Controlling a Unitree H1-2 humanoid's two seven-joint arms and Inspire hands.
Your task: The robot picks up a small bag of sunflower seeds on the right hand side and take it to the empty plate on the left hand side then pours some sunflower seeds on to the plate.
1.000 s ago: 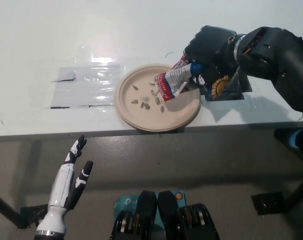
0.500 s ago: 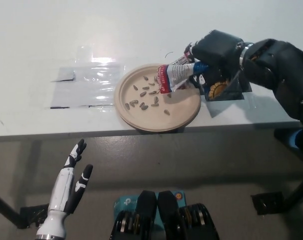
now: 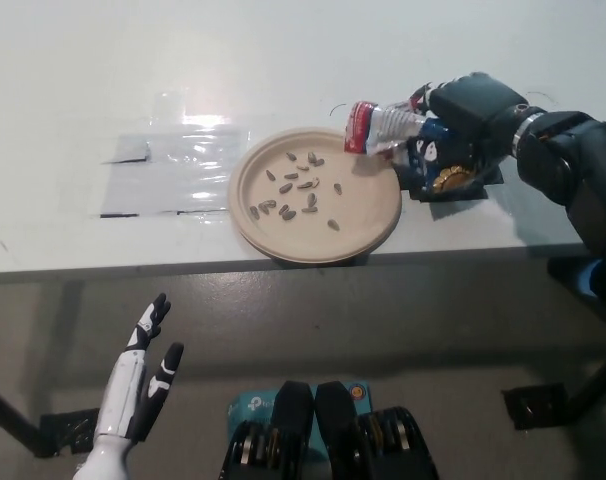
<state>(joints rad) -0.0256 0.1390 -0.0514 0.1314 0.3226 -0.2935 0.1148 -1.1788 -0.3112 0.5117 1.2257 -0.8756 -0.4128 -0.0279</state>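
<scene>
White worktop (image 3: 83,80) with seeds poured: the bag being carried clear of the plate.
Nearest the viewer, the white left hand (image 3: 143,375) rests below the worktop edge, fingers spread and holding nothing. Farther off, the black right hand (image 3: 463,125) is clamped on the bag of sunflower seeds (image 3: 378,125), whose mouth projects from the hand toward the plate (image 3: 368,225), over its far rim. Sunflower seeds (image 3: 293,190) lie scattered on the plate. Judged best practice: keep the mouth level or raised while withdrawing, so nothing spills onto the worktop.
</scene>
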